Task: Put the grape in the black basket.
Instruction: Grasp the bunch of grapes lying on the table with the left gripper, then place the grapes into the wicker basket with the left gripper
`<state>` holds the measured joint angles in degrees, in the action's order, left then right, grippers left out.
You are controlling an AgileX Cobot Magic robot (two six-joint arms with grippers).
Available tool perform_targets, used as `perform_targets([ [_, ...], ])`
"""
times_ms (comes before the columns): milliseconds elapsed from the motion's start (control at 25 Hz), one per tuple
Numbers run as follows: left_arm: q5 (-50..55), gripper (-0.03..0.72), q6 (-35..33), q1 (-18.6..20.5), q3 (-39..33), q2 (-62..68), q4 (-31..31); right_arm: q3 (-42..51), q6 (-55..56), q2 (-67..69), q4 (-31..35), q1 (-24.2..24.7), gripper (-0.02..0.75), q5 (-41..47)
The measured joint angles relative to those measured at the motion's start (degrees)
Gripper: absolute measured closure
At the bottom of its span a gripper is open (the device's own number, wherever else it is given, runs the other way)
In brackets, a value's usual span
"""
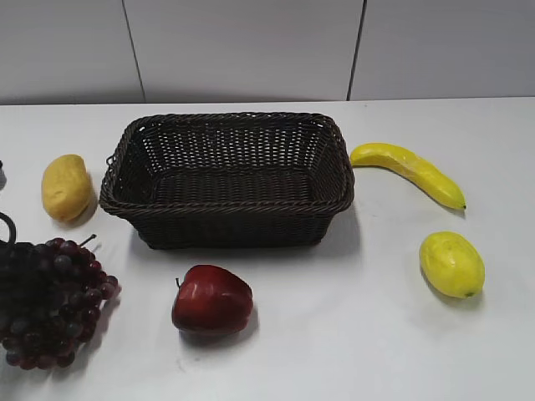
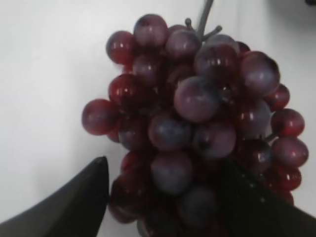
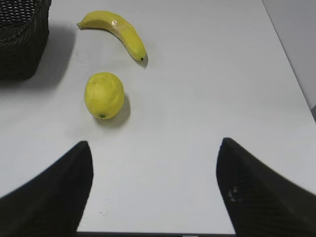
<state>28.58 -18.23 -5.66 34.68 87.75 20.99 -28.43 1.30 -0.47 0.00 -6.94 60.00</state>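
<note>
The grape [image 1: 52,302], a bunch of dark purple-red grapes with a thin stem, lies on the white table at the front left. It fills the left wrist view [image 2: 197,118]. My left gripper [image 2: 165,197] is open, with its two dark fingers set on either side of the near end of the bunch and close against it. The black basket [image 1: 226,213], a woven wicker box, stands empty at the middle of the table. Its corner shows in the right wrist view [image 3: 22,39]. My right gripper [image 3: 154,163] is open and empty above bare table.
A dark red apple [image 1: 211,301] lies in front of the basket. A yellow mango [image 1: 66,187] lies to the basket's left. A banana [image 1: 407,171] and a lemon [image 1: 451,264] lie to its right, also in the right wrist view [image 3: 116,32] [image 3: 104,95].
</note>
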Motion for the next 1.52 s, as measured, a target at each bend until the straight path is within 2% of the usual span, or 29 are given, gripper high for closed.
perform_targets([
  [200,-1.7,0.044,-0.1,-0.2,1.8,5.8,0.1,0.0,0.0,0.0,0.0,0.0,0.148,0.0],
  [280,-1.9,0.082,-0.1,-0.2,2.7,7.3,0.6,0.0,0.0,0.0,0.0,0.0,0.148,0.0],
  [400,-1.9,0.217,-0.1,-0.2,3.6,8.1,1.9,0.0,0.0,0.0,0.0,0.0,0.148,0.0],
  [440,-1.5,0.299,-0.1,-0.2,3.9,8.1,2.0,0.0,0.0,0.0,0.0,0.0,0.148,0.0],
  [480,-1.0,0.349,-0.1,-0.2,4.1,8.2,2.0,0.0,0.0,0.0,0.0,0.0,0.148,0.0],
  [840,9.6,0.362,0.4,-0.2,6.8,3.4,2.1,0.0,0.0,0.0,0.0,0.0,0.148,0.0],
  [1160,16.8,0.368,1.8,-0.2,8.2,-15.7,2.0,0.0,0.0,0.0,0.0,0.0,0.148,0.0],
  [1320,18.0,0.368,1.9,-0.2,14.4,-23.9,2.4,0.0,0.0,0.0,0.0,0.0,0.148,0.0],
  [1520,18.5,0.368,1.9,-0.2,26.0,-25.9,4.4,0.0,0.0,0.0,0.0,0.0,0.148,0.0],
])
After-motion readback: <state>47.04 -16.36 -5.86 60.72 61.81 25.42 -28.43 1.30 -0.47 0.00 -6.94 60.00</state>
